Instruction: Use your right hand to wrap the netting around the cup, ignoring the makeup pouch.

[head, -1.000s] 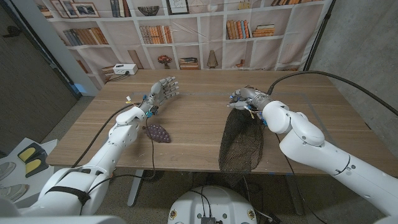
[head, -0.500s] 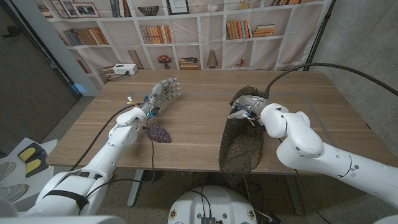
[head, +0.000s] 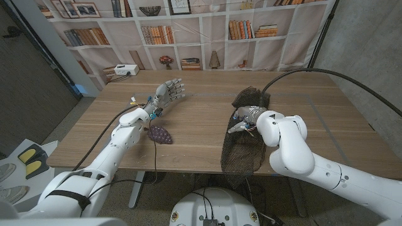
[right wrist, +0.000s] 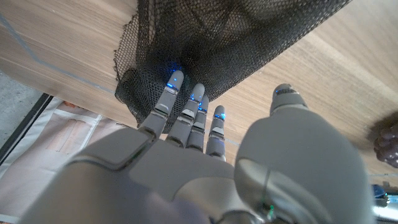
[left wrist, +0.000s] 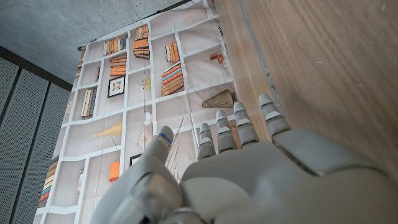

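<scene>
Black netting [head: 246, 135] lies under and beyond the right hand [head: 244, 118], long axis trailing back over the edge; fingers [right wrist: 186, 115] spread, touching mesh. Cup hidden.

Black mesh netting [head: 244, 145], bunched in a mound at its far end on the wooden table, trailed toward the near edge and hung over it. Cup hidden, presumably beneath the mound.
</scene>
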